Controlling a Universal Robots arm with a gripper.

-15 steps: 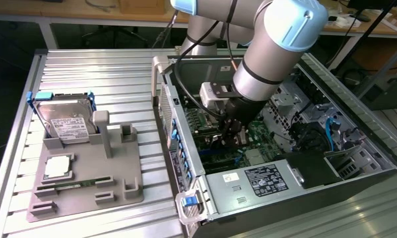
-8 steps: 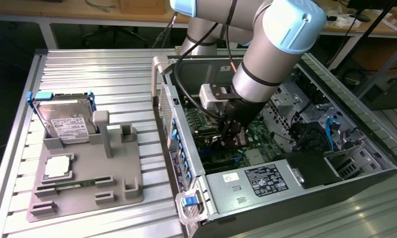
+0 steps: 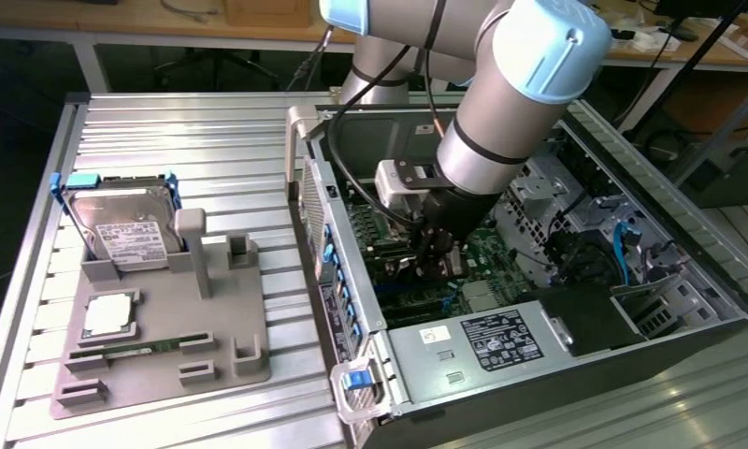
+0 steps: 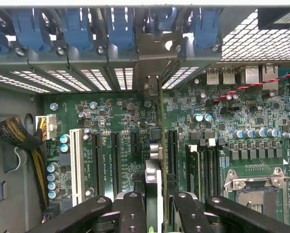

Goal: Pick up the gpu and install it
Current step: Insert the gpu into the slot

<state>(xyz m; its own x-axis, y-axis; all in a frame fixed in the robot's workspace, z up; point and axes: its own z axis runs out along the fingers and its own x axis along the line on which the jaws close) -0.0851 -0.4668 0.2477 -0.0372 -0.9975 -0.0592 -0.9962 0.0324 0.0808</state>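
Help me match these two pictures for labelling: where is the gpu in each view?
Exterior view: the gpu sits edge-on under the gripper, deep inside the open computer case.
Wrist view: the gpu stands edge-on between the black fingers, over the slots.
Shared landmark: the green motherboard.

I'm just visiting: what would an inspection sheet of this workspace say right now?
Surface: ribbed metal table.
Job's things: gpu held edge-on over the motherboard, inside the open computer case.
Clutter: grey parts tray carrying a hard drive, a processor and a memory stick.
Hand: hand shut on the gpu.
Cables: braided bundle at the board's edge.
Surroundings: workbench behind.
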